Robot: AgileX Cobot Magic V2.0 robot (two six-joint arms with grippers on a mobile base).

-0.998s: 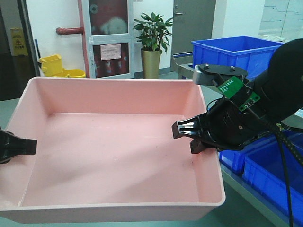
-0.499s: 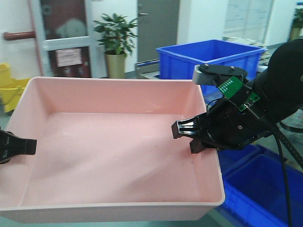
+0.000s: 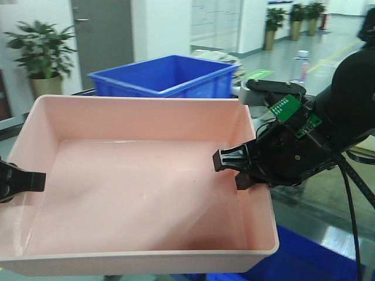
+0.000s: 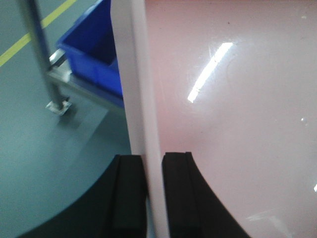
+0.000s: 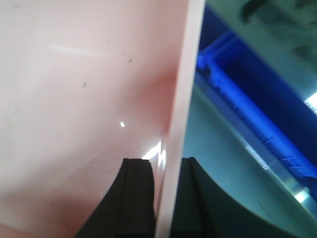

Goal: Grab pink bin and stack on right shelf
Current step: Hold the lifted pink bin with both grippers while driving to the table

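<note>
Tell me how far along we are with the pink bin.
Done: the left gripper and right gripper each clamp a side wall of the pink bin. In hand: the bin is carried in the air, with floor visible beneath its rim. Left: setting it on the right shelf, which I cannot identify here.

Seen from above along the pale rolled rim of the pink bin (image 4: 136,89), which runs from top edge to bottom edge. Clamped on that rim at the bottom: left gripper (image 4: 152,157), one black finger (image 4: 128,198) outside the bin wall, the other inside, both touching it. Inside the bin: smooth pink surface with a bright glare streak (image 4: 208,72). Outside the bin: blue crate (image 4: 91,54) just beside the rim, metal post (image 4: 38,49) further off, grey-green floor (image 4: 44,163), yellow line (image 4: 10,53).
</note>
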